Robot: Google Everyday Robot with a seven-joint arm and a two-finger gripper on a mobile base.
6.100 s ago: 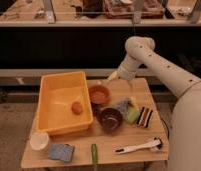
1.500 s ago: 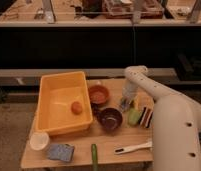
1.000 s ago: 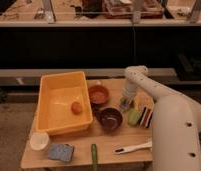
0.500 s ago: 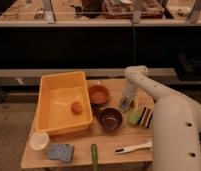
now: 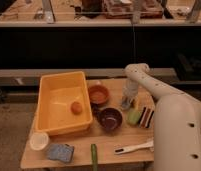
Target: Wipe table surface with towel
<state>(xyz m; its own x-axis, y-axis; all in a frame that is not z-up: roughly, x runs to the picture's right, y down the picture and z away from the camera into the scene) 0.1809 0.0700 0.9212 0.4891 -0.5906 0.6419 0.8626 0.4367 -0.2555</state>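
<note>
Just above the table surface [image 5: 81, 143] between orange bowl [image 5: 99, 93] and yellow-green sponge [image 5: 134, 117], with gripper [image 5: 127, 100] pinched fully shut on the grey-blue towel [image 5: 124, 105] being lifted off the wood.

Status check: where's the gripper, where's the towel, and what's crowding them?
Gripper just above the table surface, shut on the towel. Dark bowl, orange bowl and green sponge close alongside.
</note>
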